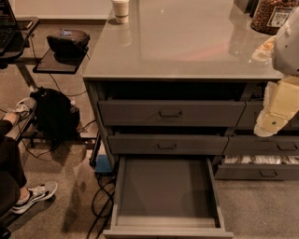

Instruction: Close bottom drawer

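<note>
The bottom drawer [166, 189] is pulled far out from the grey cabinet at the lower middle. Its bare grey shallow tray lies open to view, and its low front [168, 232] sits at the frame's bottom edge. Its handle is hidden. My arm comes in from the right edge, white above and cream below. My gripper [267, 127] hangs at the arm's cream lower end, in front of the cabinet's right column. It is above and to the right of the open drawer and touches nothing that I can see.
Above the open drawer are a taller-fronted drawer [170, 113] and a middle drawer [167, 144]. A drawer with white packets [261, 161] stands ajar at the right. A cup [120, 10] and a jar [273, 14] stand on the counter. Cables [100, 196], a black bag [53, 114] and a person's shoe [35, 193] are at the left.
</note>
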`<action>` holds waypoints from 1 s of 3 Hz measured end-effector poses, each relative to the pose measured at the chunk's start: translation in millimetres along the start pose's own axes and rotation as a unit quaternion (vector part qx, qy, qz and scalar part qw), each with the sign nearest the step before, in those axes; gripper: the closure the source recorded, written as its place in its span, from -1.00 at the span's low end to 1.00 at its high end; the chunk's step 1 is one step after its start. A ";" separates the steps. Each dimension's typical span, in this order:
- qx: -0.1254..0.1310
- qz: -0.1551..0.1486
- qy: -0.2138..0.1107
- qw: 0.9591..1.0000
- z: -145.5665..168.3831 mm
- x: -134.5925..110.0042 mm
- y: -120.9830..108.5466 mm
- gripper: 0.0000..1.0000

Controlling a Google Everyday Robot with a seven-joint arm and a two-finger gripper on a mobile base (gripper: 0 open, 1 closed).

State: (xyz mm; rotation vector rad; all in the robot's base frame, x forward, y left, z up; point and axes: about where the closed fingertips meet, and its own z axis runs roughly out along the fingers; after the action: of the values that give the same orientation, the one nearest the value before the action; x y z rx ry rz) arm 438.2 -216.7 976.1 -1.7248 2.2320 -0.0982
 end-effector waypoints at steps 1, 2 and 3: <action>0.000 0.000 0.000 1.000 0.1 0.0 0.1 -1.00; 0.001 -0.008 0.003 1.000 8.5 -4.5 8.3 -1.00; -0.007 -0.035 -0.033 0.999 37.8 -8.2 43.0 -1.00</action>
State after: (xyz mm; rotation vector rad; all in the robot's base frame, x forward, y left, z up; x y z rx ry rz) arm 410.8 -192.1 931.5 -1.7869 2.1320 -0.0413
